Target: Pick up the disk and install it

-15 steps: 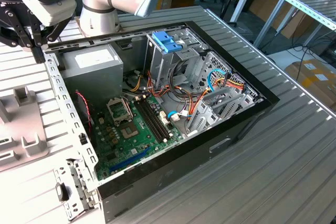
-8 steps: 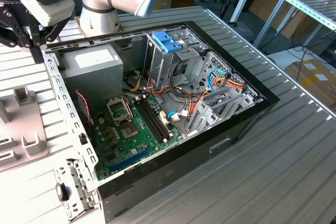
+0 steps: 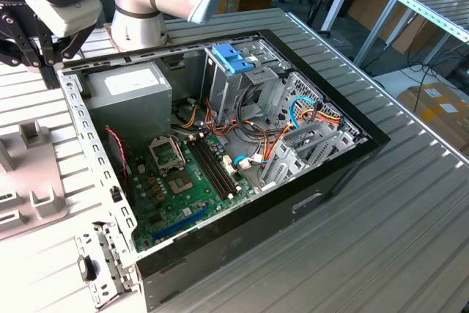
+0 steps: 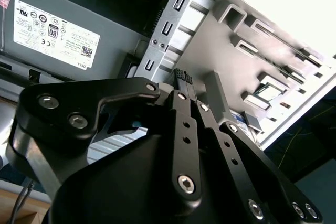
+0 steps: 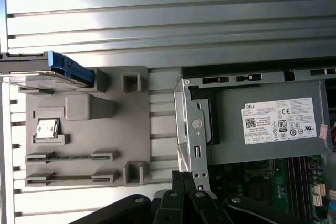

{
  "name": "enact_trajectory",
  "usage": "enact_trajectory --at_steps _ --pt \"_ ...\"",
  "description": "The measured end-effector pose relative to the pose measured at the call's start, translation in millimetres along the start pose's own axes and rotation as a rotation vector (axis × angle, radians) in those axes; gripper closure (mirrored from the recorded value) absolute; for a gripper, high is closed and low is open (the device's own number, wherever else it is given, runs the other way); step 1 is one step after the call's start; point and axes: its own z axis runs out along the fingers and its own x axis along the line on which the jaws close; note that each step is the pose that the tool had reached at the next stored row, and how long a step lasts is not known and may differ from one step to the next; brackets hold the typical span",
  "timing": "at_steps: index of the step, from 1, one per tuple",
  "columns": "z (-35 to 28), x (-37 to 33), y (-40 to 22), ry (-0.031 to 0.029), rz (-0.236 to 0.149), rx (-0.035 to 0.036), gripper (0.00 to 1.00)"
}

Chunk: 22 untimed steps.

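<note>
Well apart from the gripper point(image 4: 184, 75), the disk point(image 5: 55, 70) is seen in the first wrist view at the far corner of the grey fixture plate point(image 5: 105, 129). It is seated at the plate's edge with a blue rail showing along its side, and it is touched by nothing.

The gripper's fingers point(image 4: 179, 85) are set narrow in the second wrist view, pad against pad or very nearly so, and nothing is held between them. Just beyond the fingertips the perforated metal edge of the computer case point(image 5: 191, 124) is found. The power supply point(image 5: 262, 129) lies to one side of the hand and the fixture plate to the other.

No part of the task is judged to be done. The disk is not yet gripped or lifted from the plate, so both the pick and the installation inside the open case are left. Which bay is meant for it cannot be told.
</note>
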Motion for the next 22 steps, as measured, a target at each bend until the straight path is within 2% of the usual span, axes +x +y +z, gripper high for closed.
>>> enact_trajectory --at_steps 22 --pt "-0.2 7.0 -0.5 0.0 0.0 0.0 0.89"
